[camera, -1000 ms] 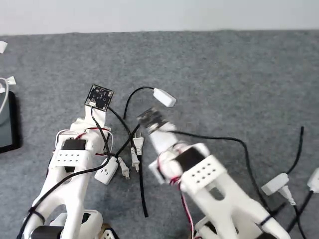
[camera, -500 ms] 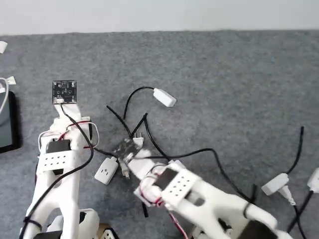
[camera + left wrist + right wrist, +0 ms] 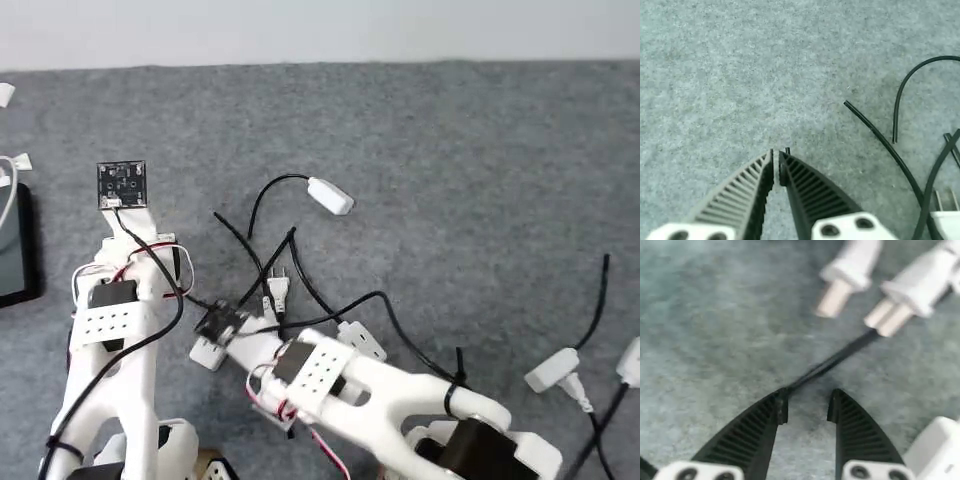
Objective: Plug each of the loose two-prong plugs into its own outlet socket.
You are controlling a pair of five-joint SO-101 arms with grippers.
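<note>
In the high view a white two-prong plug lies on the grey carpet among black cords. My right arm lies across the middle, its wrist camera over a white outlet socket. In the right wrist view my right gripper is open just above the carpet, with a black cord running to its tips. Two white plugs lie beyond it and the socket's corner sits beside it. My left gripper is shut on a thin black cord over bare carpet; a plug lies at its side.
Another white socket on a curved black cord lies further back. A white connector rests beside my right arm. More white plugs with cords sit at the far right. A dark tablet is at the left edge.
My right arm has swung left and down across the cords to the socket by the left arm. My left arm has shifted left, away from the plugs.
</note>
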